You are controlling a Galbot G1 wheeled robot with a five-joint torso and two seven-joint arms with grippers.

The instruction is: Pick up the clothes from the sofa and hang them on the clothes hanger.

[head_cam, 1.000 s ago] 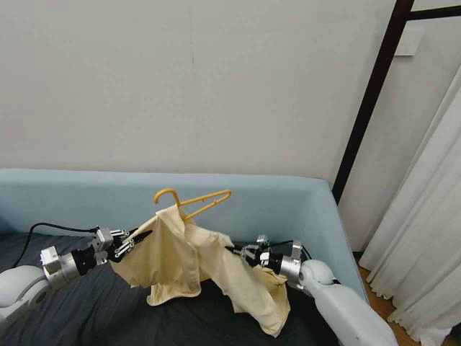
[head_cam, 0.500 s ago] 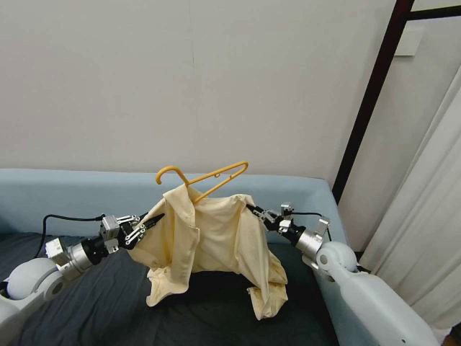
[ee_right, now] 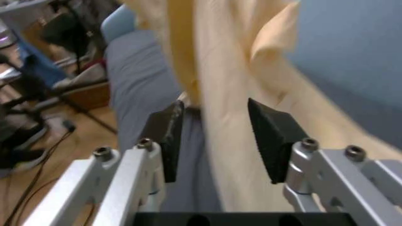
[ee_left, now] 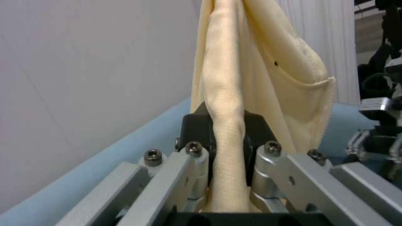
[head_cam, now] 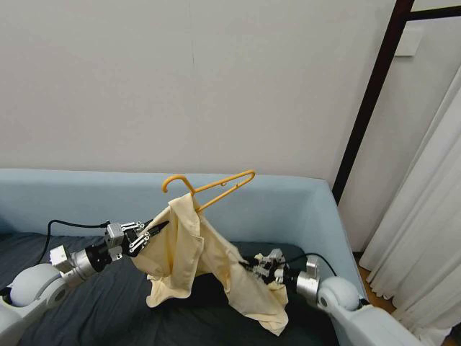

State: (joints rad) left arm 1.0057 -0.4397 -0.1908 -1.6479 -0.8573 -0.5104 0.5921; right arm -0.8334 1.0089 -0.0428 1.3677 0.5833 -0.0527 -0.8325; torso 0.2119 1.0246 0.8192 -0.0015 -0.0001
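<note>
Left gripper (head_cam: 158, 228) is clenched on the yellow shirt (head_cam: 181, 249) draped over the orange hanger (head_cam: 216, 184), while the right gripper (head_cam: 249, 267) stands released, fabric loose between its jaws.

**No writing to be read**

No text, label, brand, number or sign can be read in any of the views. Nothing legible is found on the shirt (head_cam: 180, 245), the hanger (head_cam: 216, 185), the sofa (head_cam: 72, 194) or the wall (head_cam: 216, 72) — all are seen as plain surfaces.
</note>
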